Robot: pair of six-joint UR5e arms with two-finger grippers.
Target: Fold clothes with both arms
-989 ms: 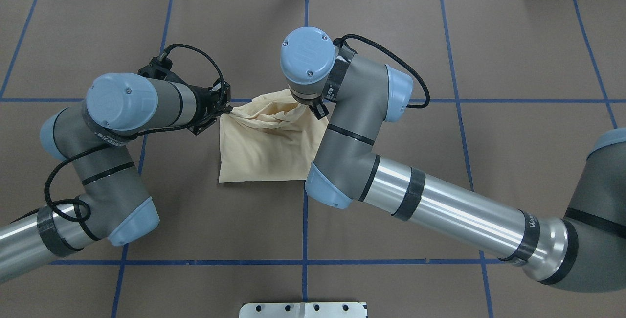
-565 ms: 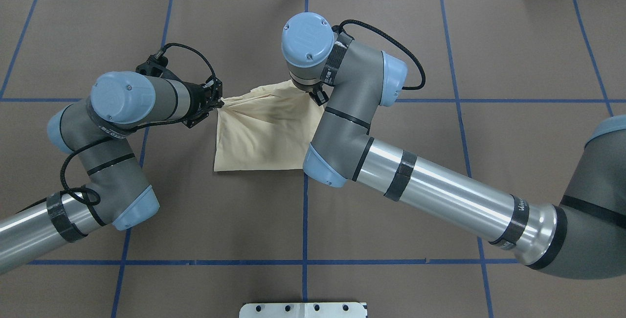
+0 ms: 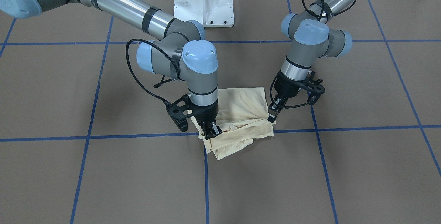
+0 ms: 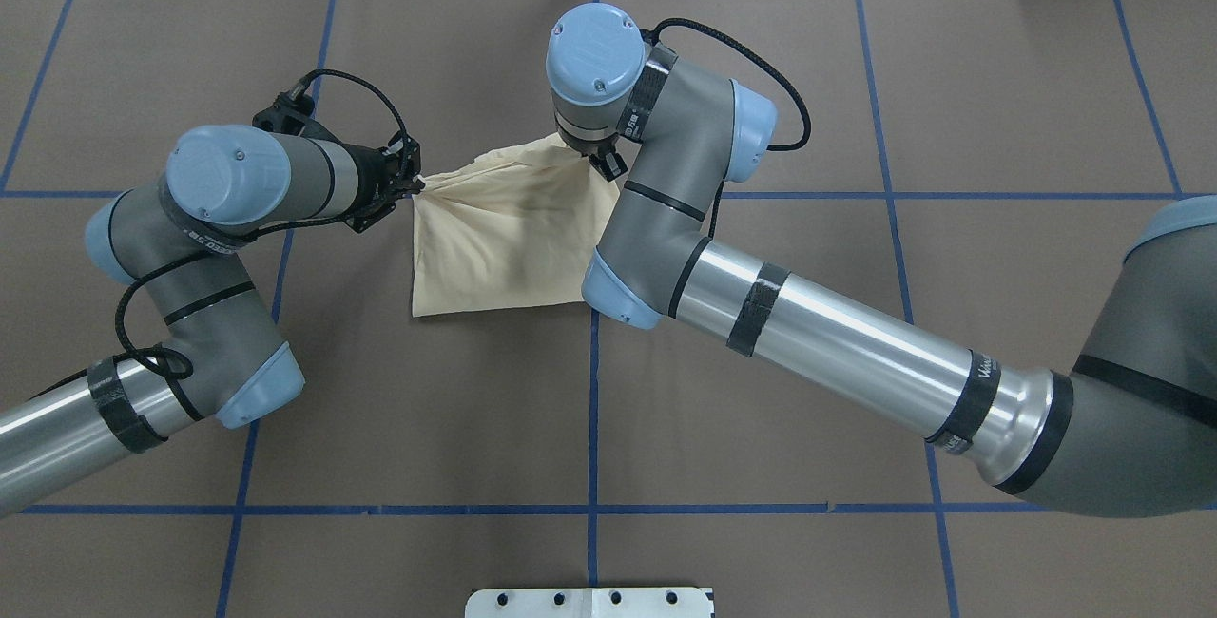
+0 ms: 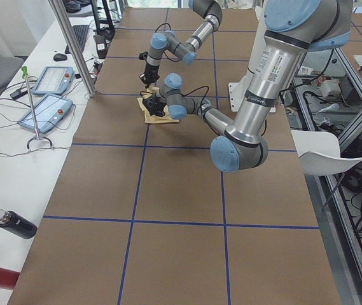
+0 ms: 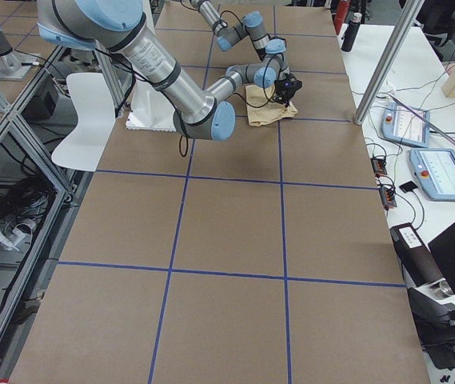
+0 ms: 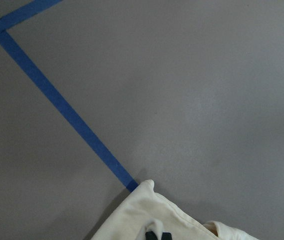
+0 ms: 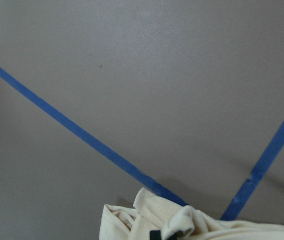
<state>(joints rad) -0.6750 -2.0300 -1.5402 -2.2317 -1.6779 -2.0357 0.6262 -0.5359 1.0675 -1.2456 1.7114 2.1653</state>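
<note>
The cream-yellow shirt [image 4: 504, 238] lies folded into a small square near the table's middle; its print is hidden. It also shows in the front view [image 3: 243, 108]. My left gripper [image 4: 415, 185] is shut on the shirt's far left corner, and shows in the front view [image 3: 272, 115] too. My right gripper [image 4: 606, 164] is shut on the far right corner, mostly hidden under its wrist; the front view shows it [image 3: 213, 132] pinching bunched cloth. The far edge is lifted and stretched between them. Both wrist views show cloth [image 7: 151, 215] [image 8: 181, 220] at the fingertips.
Brown table cover with a grid of blue tape lines [image 4: 592, 409]. The white pedestal base [image 3: 203, 1] stands on the robot's side. Teach pendants [image 5: 44, 95] and bottles [image 5: 12, 223] lie on the side bench beyond the far edge.
Both grippers have moved away from the robot with the shirt's far corners, the left one also outward. The far edge is pulled tauter and the whole shirt has slid farther from the robot.
</note>
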